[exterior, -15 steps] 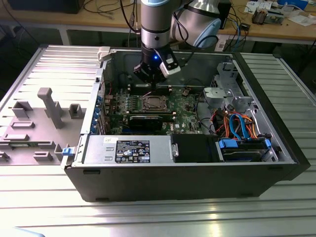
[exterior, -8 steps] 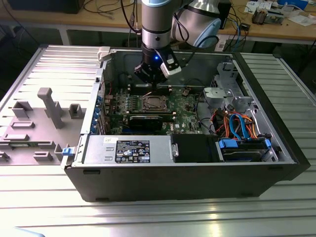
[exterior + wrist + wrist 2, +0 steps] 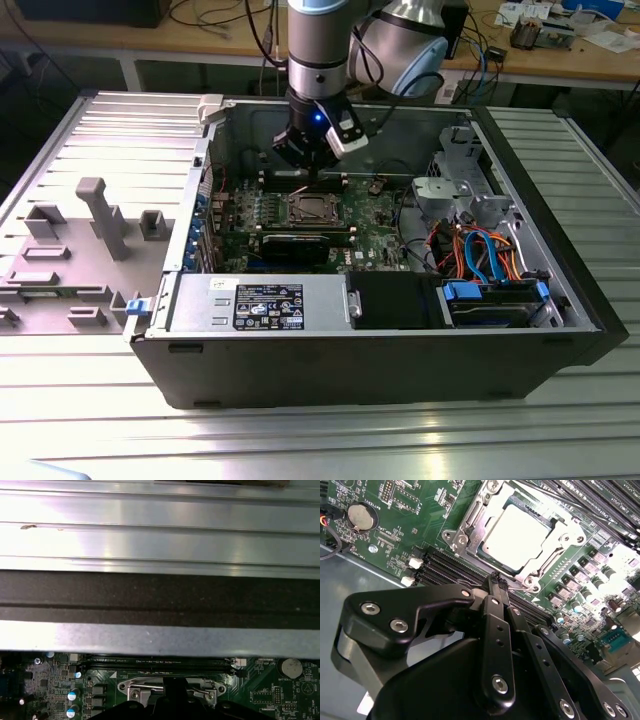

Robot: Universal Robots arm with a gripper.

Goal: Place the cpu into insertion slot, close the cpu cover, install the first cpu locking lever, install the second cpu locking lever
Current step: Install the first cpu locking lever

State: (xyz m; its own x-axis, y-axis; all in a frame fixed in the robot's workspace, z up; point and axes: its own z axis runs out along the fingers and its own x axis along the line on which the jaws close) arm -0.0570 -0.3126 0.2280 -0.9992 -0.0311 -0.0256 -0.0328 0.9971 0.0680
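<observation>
The cpu (image 3: 519,534) already sits in the insertion slot (image 3: 309,209), at the middle of the green motherboard (image 3: 420,525), and the cpu cover (image 3: 470,525) lies flat over its edges. So placing and closing look done to me; the levers I judge are what remains, though I cannot tell whether either is latched. My hand (image 3: 497,580) is clenched, fingertips together, empty, just beside the slot's edge.

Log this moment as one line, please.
gripper: shut, empty, at socket edge | cpu: seated in insertion slot | cpu cover: closed over it
</observation>
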